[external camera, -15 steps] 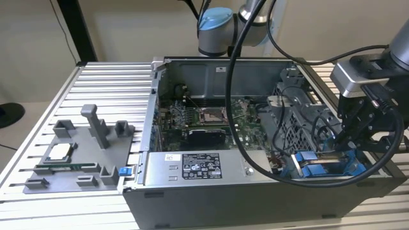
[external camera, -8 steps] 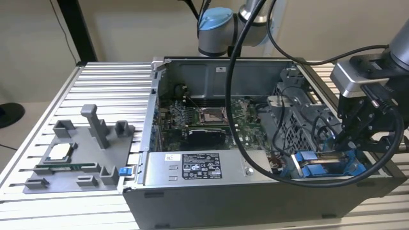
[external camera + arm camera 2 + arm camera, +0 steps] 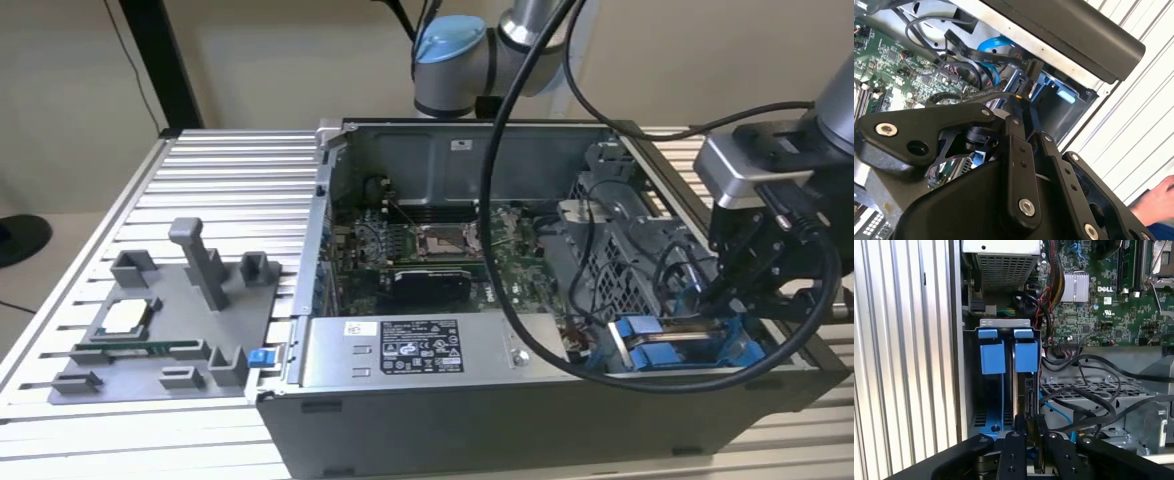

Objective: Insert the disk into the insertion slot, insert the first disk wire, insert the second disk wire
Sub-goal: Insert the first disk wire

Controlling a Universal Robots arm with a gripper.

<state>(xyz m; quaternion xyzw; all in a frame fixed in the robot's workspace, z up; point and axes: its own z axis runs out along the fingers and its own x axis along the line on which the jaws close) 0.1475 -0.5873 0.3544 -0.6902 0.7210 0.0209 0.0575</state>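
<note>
The arm (image 3: 514,30) comes in over the back edge of the open computer case (image 3: 334,200) and bends down at the case's front corner on the exterior view's right. Its grey wrist block sits level above the black linked gripper (image 3: 714,300), which points steeply down into the insertion slot (image 3: 667,350).

In the first wrist view the gripper (image 3: 1029,421) has its two matt black fingers (image 3: 1015,450) drawn close, leaving a narrow gap. They appear to clamp the thin edge of the disk (image 3: 1027,395), which stands on edge as a dark strip. The disk is partly inside the insertion slot (image 3: 1004,322), in the channel nearer the motherboard (image 3: 1104,295). The channel beside it, against the case wall, lies open.

The slot is grey perforated sheet metal, with glossy bright blue plastic rails and two square blue tabs at its far end. Round black cables (image 3: 1089,395) loop over the perforated cage beside it. The case stands on a ribbed aluminium table (image 3: 227,170).
</note>
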